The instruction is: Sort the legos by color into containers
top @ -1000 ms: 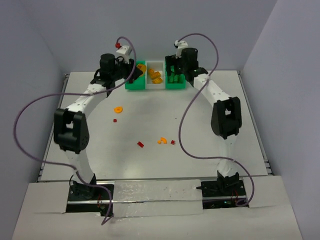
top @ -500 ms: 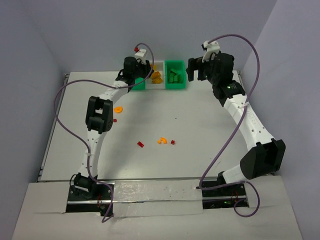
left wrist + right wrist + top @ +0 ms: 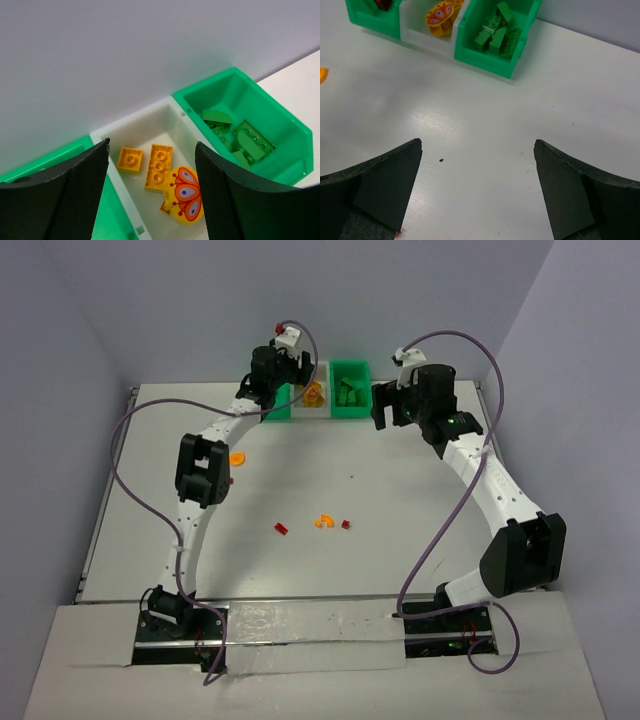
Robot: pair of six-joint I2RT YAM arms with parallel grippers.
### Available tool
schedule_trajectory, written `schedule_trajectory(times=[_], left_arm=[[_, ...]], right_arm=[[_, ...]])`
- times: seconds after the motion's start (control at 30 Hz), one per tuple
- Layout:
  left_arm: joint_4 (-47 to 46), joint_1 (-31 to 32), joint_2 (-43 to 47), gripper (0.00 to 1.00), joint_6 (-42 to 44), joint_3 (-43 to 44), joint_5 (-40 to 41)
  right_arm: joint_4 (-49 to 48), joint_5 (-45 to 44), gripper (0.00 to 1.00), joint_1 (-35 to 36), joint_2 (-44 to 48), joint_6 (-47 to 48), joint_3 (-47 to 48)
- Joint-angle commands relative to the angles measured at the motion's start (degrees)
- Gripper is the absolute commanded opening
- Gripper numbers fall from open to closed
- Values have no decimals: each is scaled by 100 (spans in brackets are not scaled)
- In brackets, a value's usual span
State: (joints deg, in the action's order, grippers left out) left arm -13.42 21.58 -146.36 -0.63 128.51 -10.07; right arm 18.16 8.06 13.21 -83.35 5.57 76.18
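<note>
**Two robot arms at a row of sorting bins, both end effectors open and empty**

Seen from above, a white surface [image 3: 420, 540] carries a few loose legos. Nearest, around the middle, a red brick [image 3: 281, 529], an orange curved piece [image 3: 324, 522] and a small red piece [image 3: 346, 524] lie close together in a loose row. Farther back and to the left, a second orange curved piece [image 3: 237, 457] lies just beside the left arm [image 3: 205, 465]. A tiny red piece [image 3: 230, 480] lies near it, partly hidden by that arm.

Farther on, the right end effector [image 3: 477, 145] hangs above bare surface, close to the right end of the containers [image 3: 350, 412]. Its fingers are spread wide with nothing between them.

The left end effector [image 3: 151, 145] hovers over the containers at the far edge. Its fingers are also wide apart and hold nothing.

The containers are three joined bins in a row by the far wall.
- The left green bin [image 3: 372, 17] shows something red [image 3: 382, 4], too cut off to identify.
- The white bin [image 3: 155, 127] in the middle holds a small yellow brick [image 3: 130, 159], a longer yellow brick [image 3: 159, 166] and a round yellow piece with an orange butterfly print [image 3: 186, 194].
- The right green bin [image 3: 260, 100] holds several green legos [image 3: 250, 142].
</note>
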Motion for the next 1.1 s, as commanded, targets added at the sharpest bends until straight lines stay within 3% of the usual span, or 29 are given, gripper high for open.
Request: schedule_trajectory(times=[0.0,0.13,0.27,0.4,0.5,0.7,1.07], left_arm=[[295,-222,1027,75,-90,-171,-126],[1217,-790,2473,74,-62,-1427,-1554],[2915,-1466,3770,72,1480,-2744,-2748],[4295,-1942,4360,73,2706,-3677,-2896],[4806,-2009,4348,78,2971,-4000,-2765],[5467,-1968,3506,89,3353,-3712,-2914],[4987,-1798,2834,89,4100,-3856,-2224]], right_arm=[[179,324,100,-14,223,223,52],[571,632,100,17,236,468,5],[780,813,100,41,193,573,-100],[713,885,100,50,108,562,-183],[709,927,100,51,15,502,-162],[849,938,100,50,-46,459,-142],[882,864,100,53,-20,541,-300]])
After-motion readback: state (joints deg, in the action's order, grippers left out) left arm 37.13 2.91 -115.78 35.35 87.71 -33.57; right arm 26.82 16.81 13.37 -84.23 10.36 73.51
